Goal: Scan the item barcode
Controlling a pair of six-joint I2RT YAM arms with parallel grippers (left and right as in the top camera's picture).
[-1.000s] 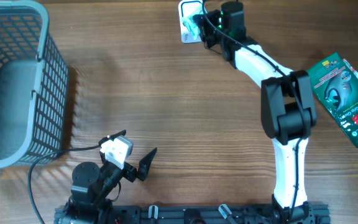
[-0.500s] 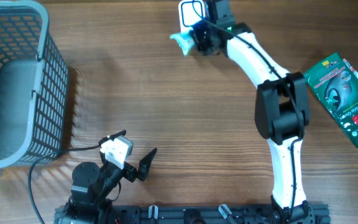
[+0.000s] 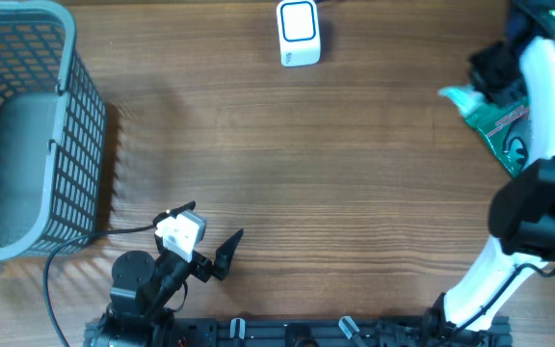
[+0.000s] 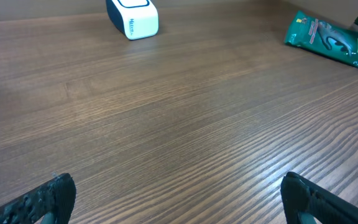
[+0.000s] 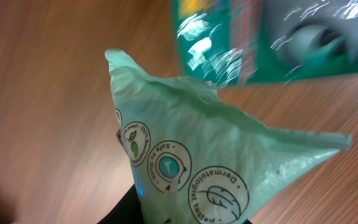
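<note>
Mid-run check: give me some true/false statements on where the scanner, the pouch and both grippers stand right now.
1. The right gripper is shut on the pale green pouch. True.
2. The pouch is held right at the white scanner. False: it is at the table's right side, by the dark green package, well away from the scanner.
3. The left gripper is open and holds nothing. True.
4. The dark green package sits in the grey basket. False: it lies on the table at the right, across from the basket.
</note>
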